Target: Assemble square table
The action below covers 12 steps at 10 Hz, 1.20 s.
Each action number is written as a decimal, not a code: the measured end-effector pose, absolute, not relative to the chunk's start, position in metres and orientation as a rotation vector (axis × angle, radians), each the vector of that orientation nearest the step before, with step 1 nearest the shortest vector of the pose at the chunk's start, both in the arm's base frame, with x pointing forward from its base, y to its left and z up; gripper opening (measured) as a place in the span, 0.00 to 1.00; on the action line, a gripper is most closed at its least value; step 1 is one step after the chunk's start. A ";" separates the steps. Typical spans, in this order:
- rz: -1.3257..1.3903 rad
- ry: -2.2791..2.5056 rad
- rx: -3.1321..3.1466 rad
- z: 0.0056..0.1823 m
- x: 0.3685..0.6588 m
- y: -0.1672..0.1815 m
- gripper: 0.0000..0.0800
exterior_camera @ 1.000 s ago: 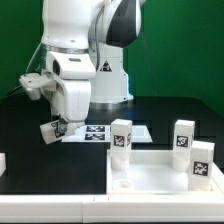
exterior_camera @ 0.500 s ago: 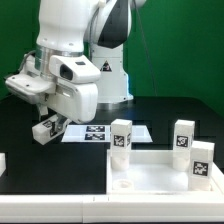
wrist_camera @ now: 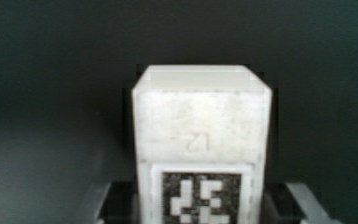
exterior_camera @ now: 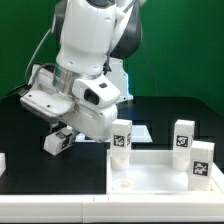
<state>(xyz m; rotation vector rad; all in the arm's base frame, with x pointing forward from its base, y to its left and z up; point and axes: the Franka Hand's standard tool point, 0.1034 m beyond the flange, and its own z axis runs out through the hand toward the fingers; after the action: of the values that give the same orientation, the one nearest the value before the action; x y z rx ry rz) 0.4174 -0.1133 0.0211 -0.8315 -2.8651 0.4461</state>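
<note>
My gripper is shut on a chunky white table leg and holds it tilted just above the black table, at the exterior view's left of the tabletop. In the wrist view the leg fills the middle, its black-and-white tag sits between my dark fingers, and my gripper is closed on it. The white square tabletop with a raised rim lies at the lower right. Three more tagged legs stand upright: one at its back left edge and two on its right side.
The marker board lies behind the tabletop, mostly hidden by my arm. A plain white bar shows at the exterior view's left edge. The robot base stands at the back, before a green backdrop.
My arm has swung toward the exterior view's right and lowered, carrying the held leg from the left of the marker board to a spot closer to the tabletop.
</note>
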 end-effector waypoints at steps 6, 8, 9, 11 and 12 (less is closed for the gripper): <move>0.460 -2.829 -1.250 0.066 0.437 -0.118 0.80; 0.501 -2.685 -1.649 0.074 0.449 -0.117 0.81; 0.495 -2.604 -1.807 0.073 0.449 -0.114 0.81; 0.489 -2.501 -1.976 0.073 0.449 -0.114 0.81; 0.486 -2.443 -2.064 0.073 0.449 -0.114 0.81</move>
<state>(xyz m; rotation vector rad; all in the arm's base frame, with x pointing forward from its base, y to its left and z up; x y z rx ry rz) 0.4487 -0.1141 0.0728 -2.0637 -2.4427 0.4858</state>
